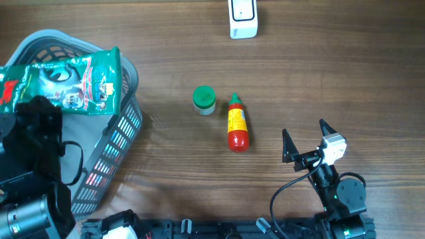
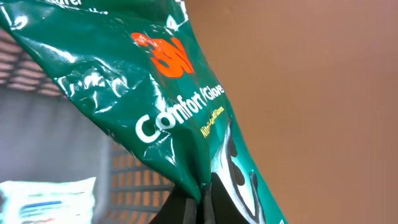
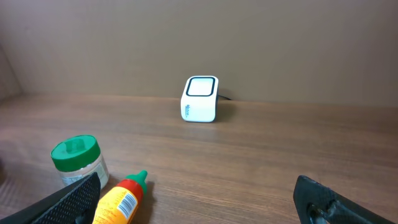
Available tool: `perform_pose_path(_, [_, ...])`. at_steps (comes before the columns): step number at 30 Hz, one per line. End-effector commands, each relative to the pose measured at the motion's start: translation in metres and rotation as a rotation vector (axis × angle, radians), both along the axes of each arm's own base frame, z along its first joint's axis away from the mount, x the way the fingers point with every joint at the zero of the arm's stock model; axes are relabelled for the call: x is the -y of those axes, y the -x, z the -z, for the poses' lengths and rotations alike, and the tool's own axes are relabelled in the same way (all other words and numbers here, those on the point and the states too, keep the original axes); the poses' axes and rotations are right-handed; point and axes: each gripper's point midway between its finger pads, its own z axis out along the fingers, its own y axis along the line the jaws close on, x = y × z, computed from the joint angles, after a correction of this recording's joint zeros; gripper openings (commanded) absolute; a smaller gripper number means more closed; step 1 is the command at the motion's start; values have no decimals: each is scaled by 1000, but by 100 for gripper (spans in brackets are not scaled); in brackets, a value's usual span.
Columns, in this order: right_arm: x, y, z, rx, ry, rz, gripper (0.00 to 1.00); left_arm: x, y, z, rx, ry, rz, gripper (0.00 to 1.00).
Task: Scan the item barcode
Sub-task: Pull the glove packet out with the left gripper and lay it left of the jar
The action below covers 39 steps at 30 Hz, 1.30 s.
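- Overhead: I see my left gripper at the left edge of the table, closed on the near edge of the green glove packet. The packet is spread flat over the far part of the grey basket, with its left end running out of frame.
- Overhead: the white scanner stands at the far edge of the table, well apart from the packet and to its right. Between them, near mid-table, a green-lidded jar stands upright, and a red sauce bottle lies just beside it, cap pointing away from me.
- Overhead: my right gripper is at the near right, jaws spread wide with nothing between them, to the right of the bottle and apart from it.
- Left wrist: the two fingers pinch the packet's glossy film tight at the bottom of the frame. The basket's mesh shows behind it, with a white pack lying inside.
- Right wrist: both fingertips sit at the lower corners, wide apart and empty. The scanner faces me straight ahead across bare wood. The jar and the bottle's cap end are at lower left, near the left fingertip; I cannot tell whether they touch it.
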Motion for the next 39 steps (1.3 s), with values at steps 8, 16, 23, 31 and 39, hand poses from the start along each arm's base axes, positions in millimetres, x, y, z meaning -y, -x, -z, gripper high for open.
perform_pose_path(8, [-1, 0, -1, 8, 9, -4, 100, 138, -15, -19, 128, -306, 981, 4])
perform_pose_path(16, [-1, 0, -1, 8, 9, -4, 100, 214, -42, 52, -121, -429, 1250, 4])
perform_pose_path(23, [-1, 0, -1, 8, 9, -4, 100, 200, -41, 164, -712, -509, 1145, 4])
perform_pose_path(31, [-1, 0, -1, 8, 9, -4, 100, 109, -61, 160, -781, -391, 668, 4])
perform_pose_path(39, [-1, 0, -1, 8, 10, -4, 100, 37, -74, 156, -731, -273, 460, 4])
